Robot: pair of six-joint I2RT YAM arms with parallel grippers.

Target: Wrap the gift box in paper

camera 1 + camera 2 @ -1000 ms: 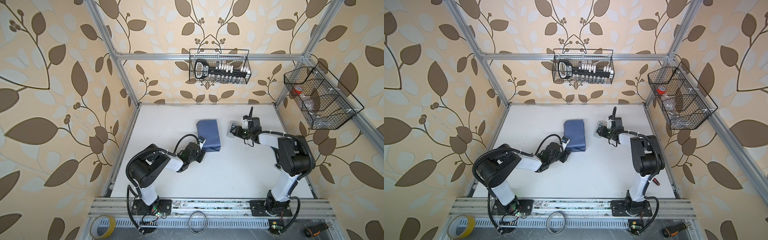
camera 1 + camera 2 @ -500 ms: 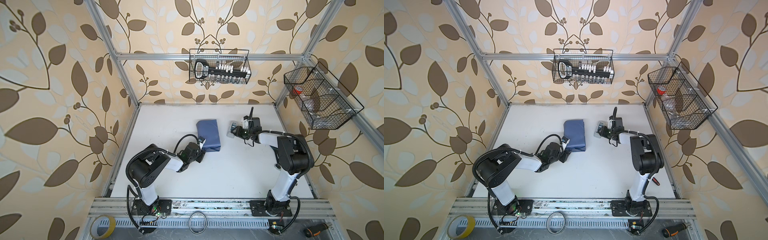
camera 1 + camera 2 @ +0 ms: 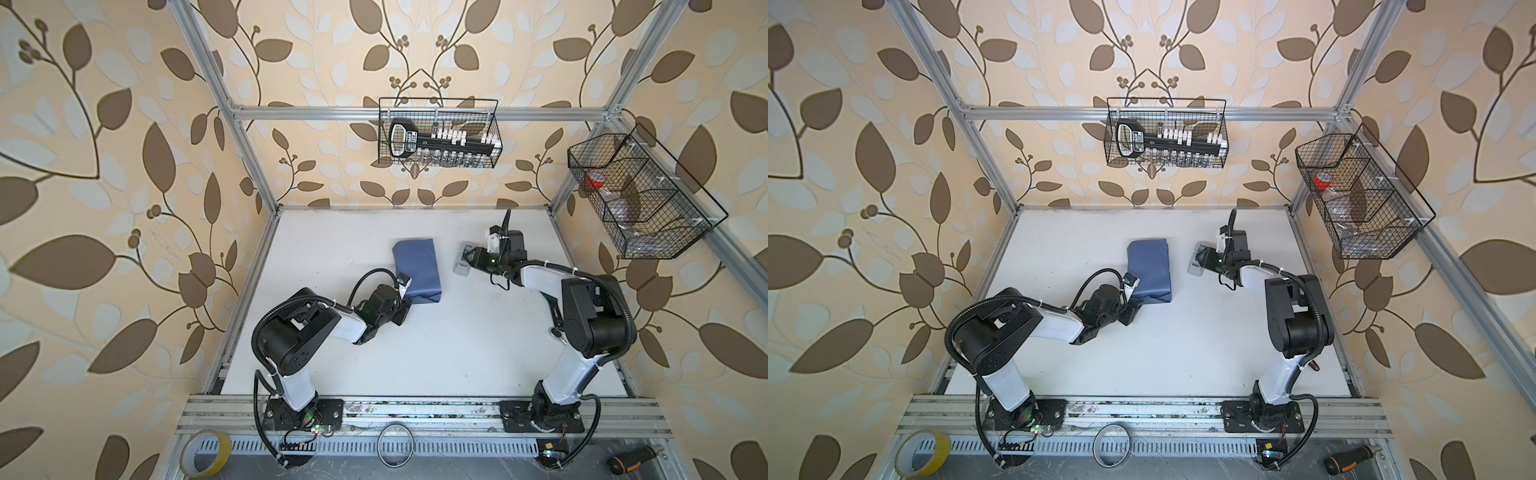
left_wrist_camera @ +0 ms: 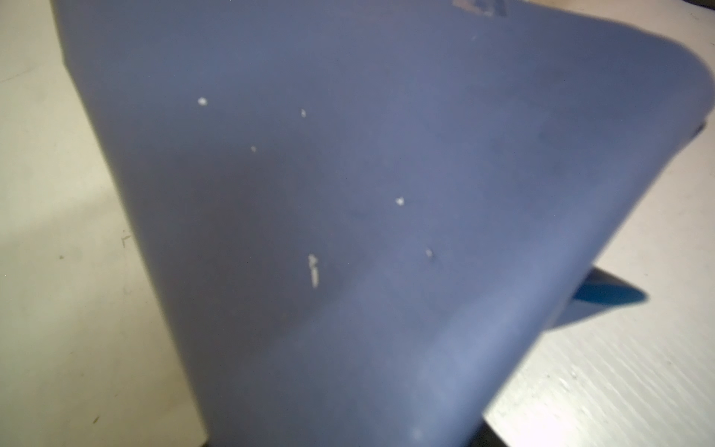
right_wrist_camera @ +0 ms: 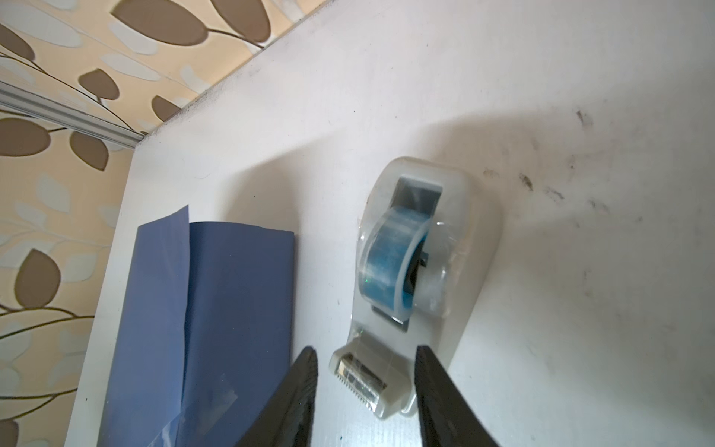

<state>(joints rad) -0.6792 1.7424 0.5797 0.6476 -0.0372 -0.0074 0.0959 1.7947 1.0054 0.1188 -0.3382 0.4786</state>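
Hardly anything has moved since 1 s ago: the left arm and the parcel sit where they were, the right arm has shifted slightly to the right. Paper point(image 3: 417, 266) is folded dark side out into a flat parcel on the table point(image 3: 436, 365), about mid-width, toward the far side. Box not visible. 1 flap overlaps the top, with a clear tape strip point(image 5: 222, 394) on the seam. Left gripper point(image 3: 404, 311) is at the parcel's near left corner; can't tell how its jaws stand or whether it has the paper. Right gripper point(image 5: 366, 350) is partly open, its 2 fingers point(image 5: 305, 387) straddling the cutter end of the tape dispenser point(image 5: 421, 240), just right of the parcel, not clamped on it.
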